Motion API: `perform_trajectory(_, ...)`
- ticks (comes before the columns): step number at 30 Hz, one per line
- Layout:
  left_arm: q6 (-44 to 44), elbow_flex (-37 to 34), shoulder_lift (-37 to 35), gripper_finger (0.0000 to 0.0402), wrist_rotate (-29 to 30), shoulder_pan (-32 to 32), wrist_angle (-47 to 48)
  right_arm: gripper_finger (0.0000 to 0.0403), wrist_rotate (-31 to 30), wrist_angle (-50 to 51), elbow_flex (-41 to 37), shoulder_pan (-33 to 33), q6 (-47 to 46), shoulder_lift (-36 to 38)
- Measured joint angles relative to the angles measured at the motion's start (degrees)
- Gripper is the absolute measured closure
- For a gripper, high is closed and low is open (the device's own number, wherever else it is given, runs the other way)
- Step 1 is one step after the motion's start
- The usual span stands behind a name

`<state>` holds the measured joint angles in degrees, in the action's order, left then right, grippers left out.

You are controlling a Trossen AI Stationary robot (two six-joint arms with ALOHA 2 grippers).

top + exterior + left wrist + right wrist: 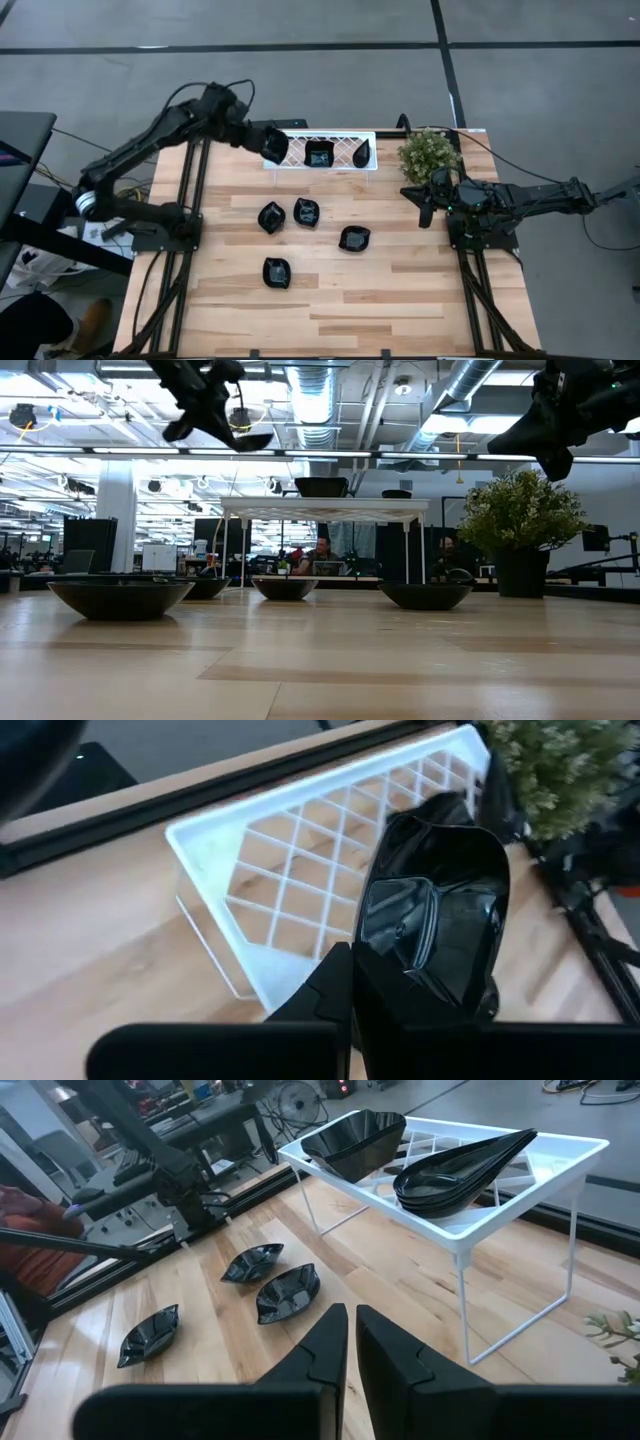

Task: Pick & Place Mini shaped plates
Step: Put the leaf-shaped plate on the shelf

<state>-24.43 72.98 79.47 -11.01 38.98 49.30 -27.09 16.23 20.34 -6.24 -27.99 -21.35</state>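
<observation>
My left gripper [268,143] is shut on a glossy black mini plate [440,910] above the left end of the white lattice tray [340,133]. A squarish plate [318,154] and a teardrop plate [362,152] rest on the tray's lattice top. Several more black plates lie base-down on the wooden table, among them three at the middle [270,216], [306,212], [354,238] and one nearer [277,272]. My right gripper [425,212] is shut and empty, in the air beside the plant at the table's right. My left gripper holds the plate by its rim [375,970] at the end nearest the wrist. Both fingers show, shut together at the rim. The fingers slant down from the table's left. The plate [250,442] hangs clear above the tray, slightly tilted.
A green plant in a dark pot [430,152] stands at the far right corner, next to the tray's right end. The tray stands on thin wire legs [465,1305] with room beneath. The near half of the table is mostly bare wood [400,310].
</observation>
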Motion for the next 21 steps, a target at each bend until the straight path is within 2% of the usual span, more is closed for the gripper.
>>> perform_trajectory(5,1.77,4.66,5.4,0.0398,-2.91,2.15,0.4,0.0381,0.0,0.0,0.0,0.0,0.0,0.0)
perform_trajectory(10,4.4,7.71,9.86,0.0398,-3.2,2.99,2.42,0.0381,0.0,0.0,0.02,0.0,0.0,-0.02)
perform_trajectory(21,6.02,7.96,14.29,0.0398,-4.46,3.81,2.86,0.0381,0.0,0.0,0.0,0.02,0.0,-0.02)
